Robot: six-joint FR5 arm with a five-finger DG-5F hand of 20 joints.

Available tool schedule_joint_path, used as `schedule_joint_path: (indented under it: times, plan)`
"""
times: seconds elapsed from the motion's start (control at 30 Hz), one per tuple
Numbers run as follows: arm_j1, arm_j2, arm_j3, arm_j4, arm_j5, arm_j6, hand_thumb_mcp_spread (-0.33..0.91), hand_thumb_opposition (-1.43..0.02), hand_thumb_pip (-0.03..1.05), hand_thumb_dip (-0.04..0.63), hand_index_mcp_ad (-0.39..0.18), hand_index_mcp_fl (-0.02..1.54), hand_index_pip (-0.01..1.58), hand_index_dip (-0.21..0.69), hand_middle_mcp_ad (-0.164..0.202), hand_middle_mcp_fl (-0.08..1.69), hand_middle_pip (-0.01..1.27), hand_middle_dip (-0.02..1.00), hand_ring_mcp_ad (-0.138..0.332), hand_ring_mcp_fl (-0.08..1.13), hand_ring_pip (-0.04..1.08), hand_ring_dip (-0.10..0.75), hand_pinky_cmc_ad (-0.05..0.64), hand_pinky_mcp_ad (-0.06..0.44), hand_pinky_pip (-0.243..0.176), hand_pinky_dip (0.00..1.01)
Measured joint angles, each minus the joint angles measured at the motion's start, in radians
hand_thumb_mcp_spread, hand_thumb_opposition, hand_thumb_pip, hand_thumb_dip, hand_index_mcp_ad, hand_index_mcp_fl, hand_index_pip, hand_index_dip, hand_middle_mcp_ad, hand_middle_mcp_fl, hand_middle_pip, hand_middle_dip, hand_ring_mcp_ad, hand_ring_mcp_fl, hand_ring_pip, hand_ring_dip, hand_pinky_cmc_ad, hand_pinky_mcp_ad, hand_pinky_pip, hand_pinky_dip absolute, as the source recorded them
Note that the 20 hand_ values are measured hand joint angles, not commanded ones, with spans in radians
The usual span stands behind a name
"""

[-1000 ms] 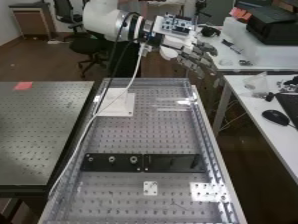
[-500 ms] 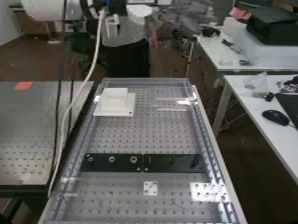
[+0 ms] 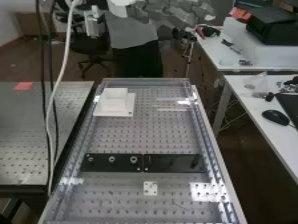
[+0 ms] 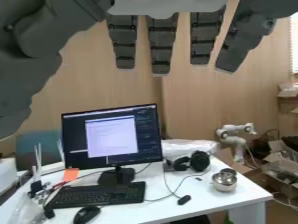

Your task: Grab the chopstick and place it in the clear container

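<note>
The hand (image 3: 176, 12) is raised at the top edge of the high view, beyond the far end of the bench. In the wrist view the hand (image 4: 161, 45) has its fingers straight and spread, with nothing between them. A low see-through object (image 3: 171, 102), which looks like the clear container, lies on the perforated bench top near its far right corner. Pale thin streaks cross it; whether one of them is the chopstick I cannot tell.
A white stepped block (image 3: 115, 103) sits at the bench's far left. Black plates (image 3: 143, 163) with fittings cross its middle. Transparent rails edge the bench top. The side desk carries a monitor (image 4: 112, 136), keyboard (image 4: 98, 194), mouse (image 4: 86, 215), headphones (image 4: 198, 161) and metal pot (image 4: 225, 180).
The hand has moved up toward the top edge of the high view, and the arm's white body has risen mostly out of it. The cables now hang further left. The objects on the bench have not moved.
</note>
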Motion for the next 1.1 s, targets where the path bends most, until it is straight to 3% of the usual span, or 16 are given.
schedule_joint_path:
  times: [0.27, 0.43, 0.67, 1.1]
  plan:
    - [0.008, -0.015, 0.008, 0.035, 0.071, 0.012, 0.12, -0.59, 0.46, -0.002, -0.101, 0.1, 0.03, 0.365, 0.07, 0.09, 0.12, 0.38, 0.19, 0.01, 0.08, 0.232, 0.333, 0.244, -0.14, 0.39]
    - [0.017, -0.025, -0.005, 0.106, 0.037, 0.035, 0.12, -0.59, 0.47, -0.01, -0.117, 0.07, 0.05, 0.363, 0.061, 0.09, 0.12, 0.38, 0.19, 0.01, 0.08, 0.234, 0.333, 0.241, -0.14, 0.37]
    - [0.037, -0.047, 0.015, 0.079, 0.184, 0.053, 0.08, -0.59, 0.5, -0.01, -0.101, 0.07, 0.05, 0.361, 0.07, 0.09, 0.12, 0.38, 0.192, 0.01, 0.08, 0.23, 0.333, 0.244, -0.14, 0.34]
    - [0.035, -0.092, 0.091, 0.102, 0.2, 0.001, 0.02, -0.59, 0.61, -0.024, -0.101, 0.07, 0.06, 0.34, 0.07, 0.09, 0.12, 0.36, 0.188, 0.01, 0.08, 0.229, 0.333, 0.244, -0.14, 0.33]
